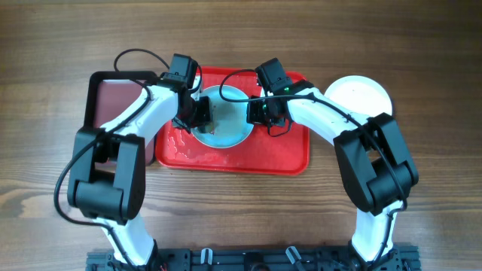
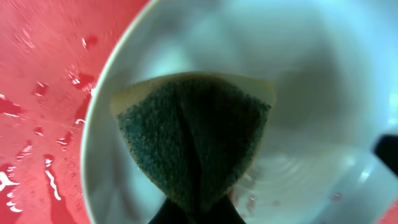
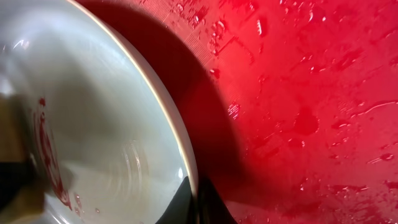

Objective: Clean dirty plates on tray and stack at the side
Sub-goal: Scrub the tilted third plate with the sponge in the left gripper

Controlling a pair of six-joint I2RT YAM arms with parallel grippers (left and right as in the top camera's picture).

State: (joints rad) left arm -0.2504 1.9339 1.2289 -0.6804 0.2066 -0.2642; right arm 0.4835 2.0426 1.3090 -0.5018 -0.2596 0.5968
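A pale mint-white plate (image 1: pixel 226 129) lies on the wet red tray (image 1: pixel 286 154). My left gripper (image 1: pixel 199 113) is shut on a green-faced sponge (image 2: pixel 193 137), which is folded and pressed over the plate's inside (image 2: pixel 311 74). My right gripper (image 1: pixel 256 113) is shut on the plate's right rim (image 3: pixel 186 162), one finger inside and one outside. In the right wrist view a red smear (image 3: pixel 46 149) streaks the plate (image 3: pixel 93 124) near its centre. Small red specks show near the sponge in the left wrist view. A clean white plate (image 1: pixel 365 94) lies on the table right of the tray.
A smaller dark maroon black-rimmed tray (image 1: pixel 113 94) sits to the left of the red tray, partly under my left arm. Water drops cover the red tray's floor (image 3: pixel 298 93). Wooden table surrounds everything.
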